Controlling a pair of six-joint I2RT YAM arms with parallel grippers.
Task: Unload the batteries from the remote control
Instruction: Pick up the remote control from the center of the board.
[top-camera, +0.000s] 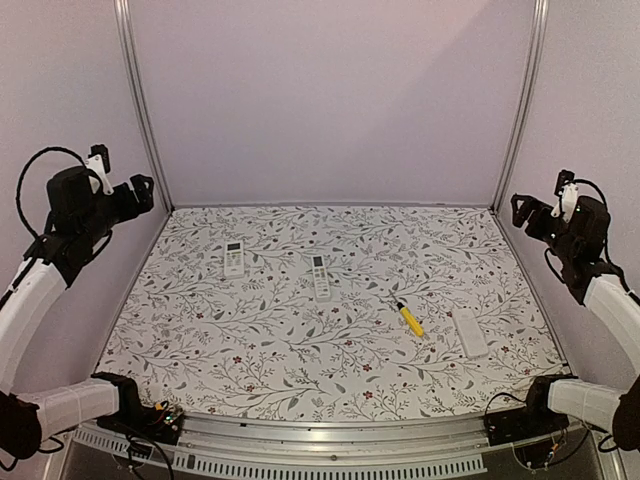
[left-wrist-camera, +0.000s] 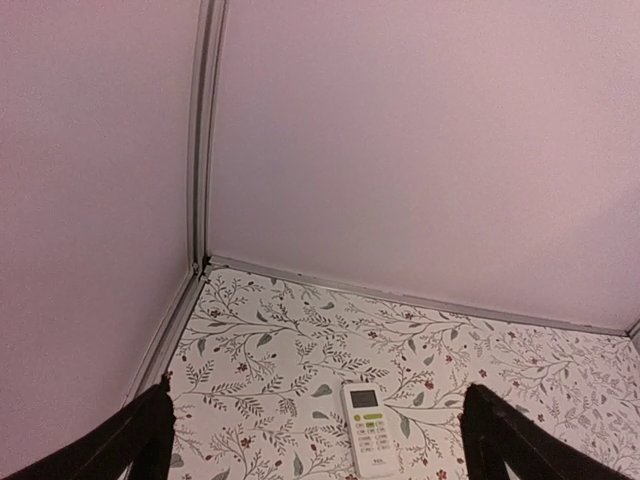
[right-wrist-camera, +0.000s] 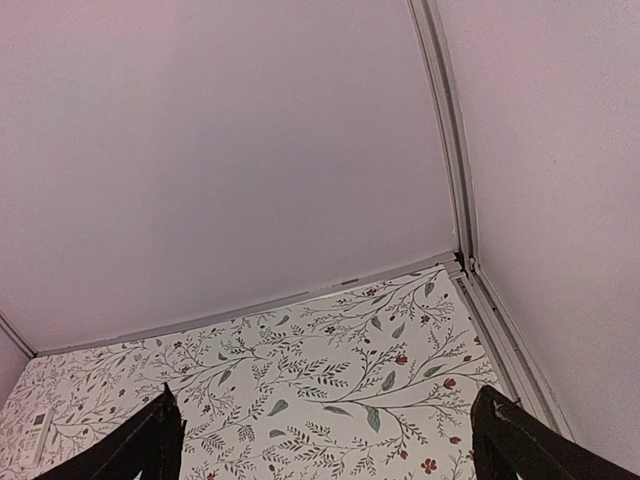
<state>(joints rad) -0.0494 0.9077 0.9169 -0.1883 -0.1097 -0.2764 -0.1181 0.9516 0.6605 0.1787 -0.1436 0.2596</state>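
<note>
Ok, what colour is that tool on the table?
Tool: yellow handle, black tip; clearest from the top camera.

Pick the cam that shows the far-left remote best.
Left wrist: the remote is near and face up, with screen and green buttons distinct. Top external shows it whole but small, detail lost. Right wrist catches only a white scrap at its lower left edge; which remote it is cannot be told.

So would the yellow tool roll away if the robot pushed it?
Probably, if pushed sideways: the tool looks round and slim, lying flat on the cloth. It likely stays stiff, not floppy. Being small, it is probably light.
</note>
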